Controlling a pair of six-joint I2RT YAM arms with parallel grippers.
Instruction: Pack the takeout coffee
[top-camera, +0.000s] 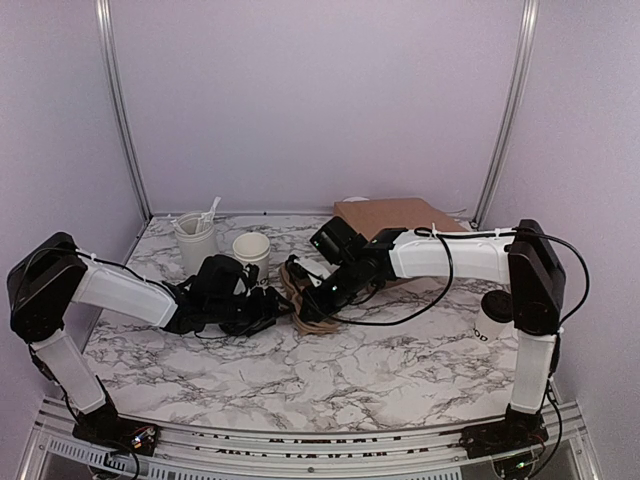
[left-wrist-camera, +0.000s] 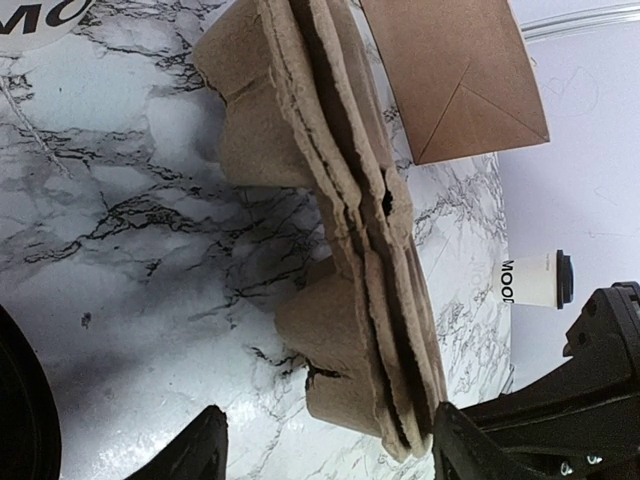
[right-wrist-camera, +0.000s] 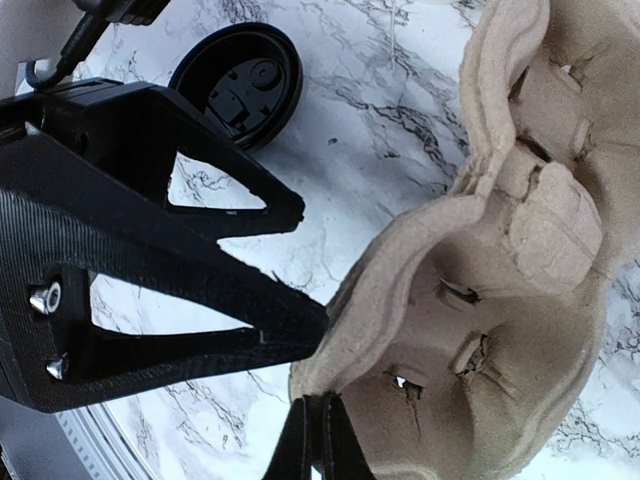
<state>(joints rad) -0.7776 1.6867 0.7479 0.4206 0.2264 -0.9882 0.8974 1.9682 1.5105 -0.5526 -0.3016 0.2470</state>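
2 arms stretched inward, wrists low; left gripper (left-wrist-camera: 330, 455) jaws wide apart, right gripper (right-wrist-camera: 315, 440) jaws closed.

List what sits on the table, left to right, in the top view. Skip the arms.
tumbler with cutlery → open white cup → cup carrier → brown paper bag → lidded coffee cup

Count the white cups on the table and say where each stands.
3. A tall tumbler holding cutlery at the back left; an open cup just right of it; the lidded takeout coffee at the right edge, beside the right arm. The arms may hide more.
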